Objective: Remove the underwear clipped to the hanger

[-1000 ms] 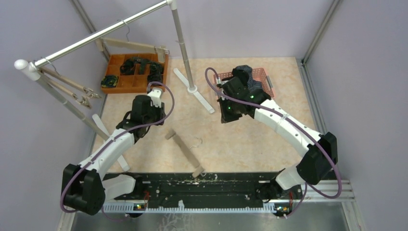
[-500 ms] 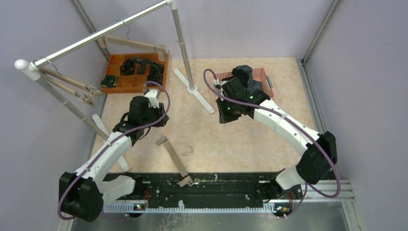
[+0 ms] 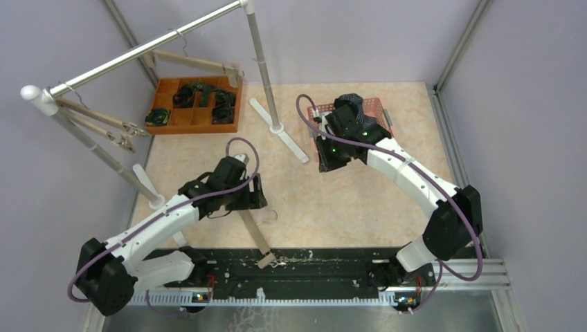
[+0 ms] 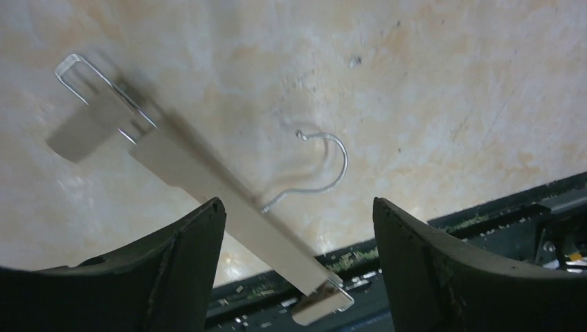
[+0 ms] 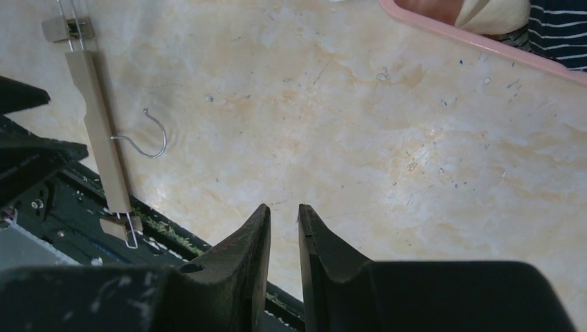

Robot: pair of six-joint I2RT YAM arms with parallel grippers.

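The underwear [image 5: 559,33] sits heaped in a pink basket [image 5: 477,43] toward the far right of the counter. From here I can make out navy-striped cloth and a wide beige waistband [image 5: 495,14] poking over the rim. None of it looks clipped to anything. The wooden clip hanger [image 4: 208,185] lies flat by the near edge, left of the middle, with its wire hook [image 4: 331,162] on the surface and both metal clips [image 4: 104,90] bare. The left gripper [image 4: 297,202] hovers right over that hanger with its fingers spread wide and nothing in them. The right gripper [image 5: 284,207] hangs above bare counter just on the near side of the basket, pinched almost together with only a slit between the fingers and nothing caught there.

I'd judge these briefs light, limp and not at all fragile, apt to sag and bunch instead of holding a shape. The waistband, thicker and firmer, is the sensible place to pinch, close beside a clip if any piece were held.

The hangers on the garment rack [image 3: 138,52] along the left edge look empty too, as far as I can tell. An orange tray [image 3: 201,128] of dark socks [image 3: 190,93] sits in the far left corner.
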